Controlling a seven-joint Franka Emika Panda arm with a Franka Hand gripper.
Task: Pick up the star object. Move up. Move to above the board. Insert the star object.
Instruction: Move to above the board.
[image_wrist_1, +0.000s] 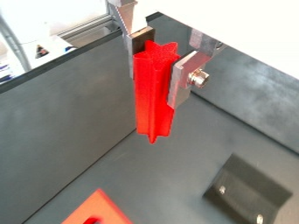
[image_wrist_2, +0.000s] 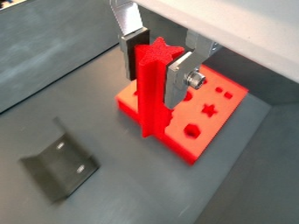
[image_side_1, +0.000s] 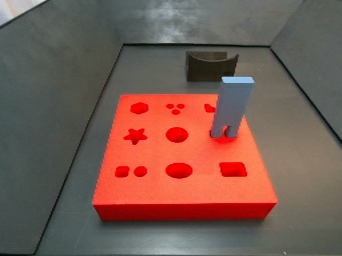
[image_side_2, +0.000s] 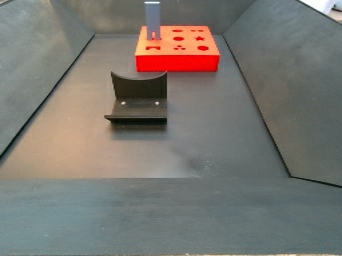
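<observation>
My gripper (image_wrist_1: 158, 61) is shut on the star object (image_wrist_1: 155, 92), a slim bright red peg with a star-shaped top. It holds the peg upright, clear of the grey floor. Both wrist views show this; in a wrist view the gripper (image_wrist_2: 156, 63) and the star object (image_wrist_2: 152, 87) hang over the near part of the board (image_wrist_2: 201, 140). The board is a flat red block with cut-out holes. It also shows in both side views (image_side_1: 201, 150) (image_side_2: 174, 62). A corner of it shows in a wrist view (image_wrist_1: 100, 208). Neither the gripper nor the peg shows in the side views.
A light-blue forked block (image_side_1: 234, 105) stands upright on the board's right side, and also shows in a side view (image_side_2: 152, 17). The dark fixture (image_side_2: 136, 97) stands on the grey floor away from the board, and also shows in the other views (image_wrist_2: 59, 166) (image_wrist_1: 247, 188) (image_side_1: 207, 63). Sloped grey walls surround the floor.
</observation>
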